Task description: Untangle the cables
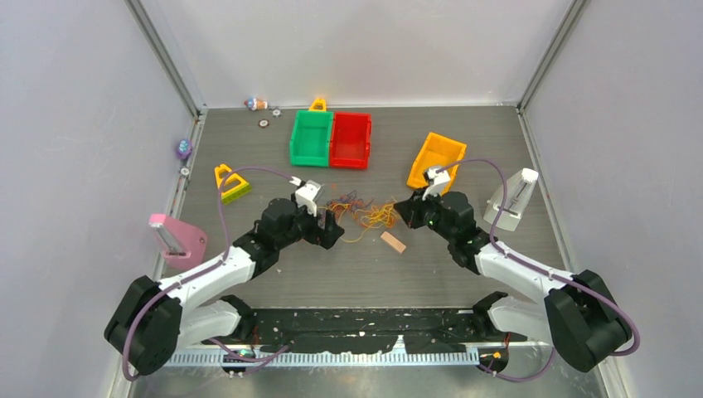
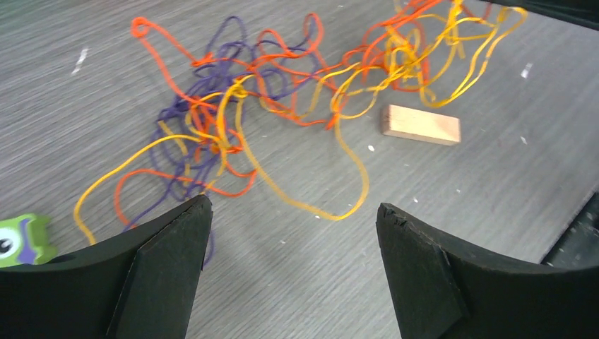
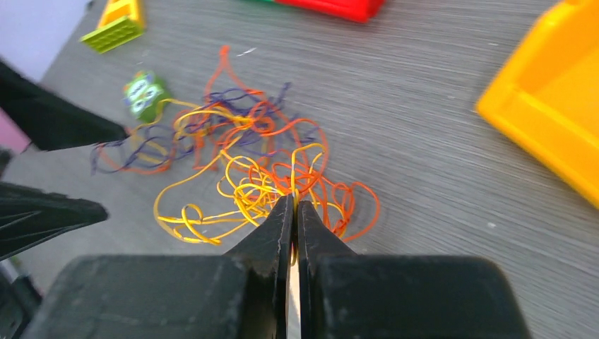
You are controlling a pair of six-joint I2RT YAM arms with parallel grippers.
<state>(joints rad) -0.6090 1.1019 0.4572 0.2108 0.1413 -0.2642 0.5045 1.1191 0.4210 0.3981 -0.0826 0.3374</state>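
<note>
The cables (image 1: pixel 365 214) lie in one loose tangle of yellow, orange and purple strands on the grey table between my two arms. In the left wrist view the purple and orange part of the cables (image 2: pixel 233 106) spreads just beyond my left gripper (image 2: pixel 293 208), which is open with only bare table and a yellow loop between its fingers. My left gripper (image 1: pixel 332 225) sits at the tangle's left edge. My right gripper (image 3: pixel 295 201) is shut on a yellow strand of the cables (image 3: pixel 247 162), which runs down between the jaws. My right gripper (image 1: pixel 404 211) is at the tangle's right edge.
A small wooden block (image 1: pixel 393 242) lies just near of the tangle. A green monster toy (image 3: pixel 145 92) sits at its left. Green (image 1: pixel 311 137), red (image 1: pixel 351 139) and yellow (image 1: pixel 435 159) bins stand behind. A pink holder (image 1: pixel 176 239) is at left, a white object (image 1: pixel 514 197) at right.
</note>
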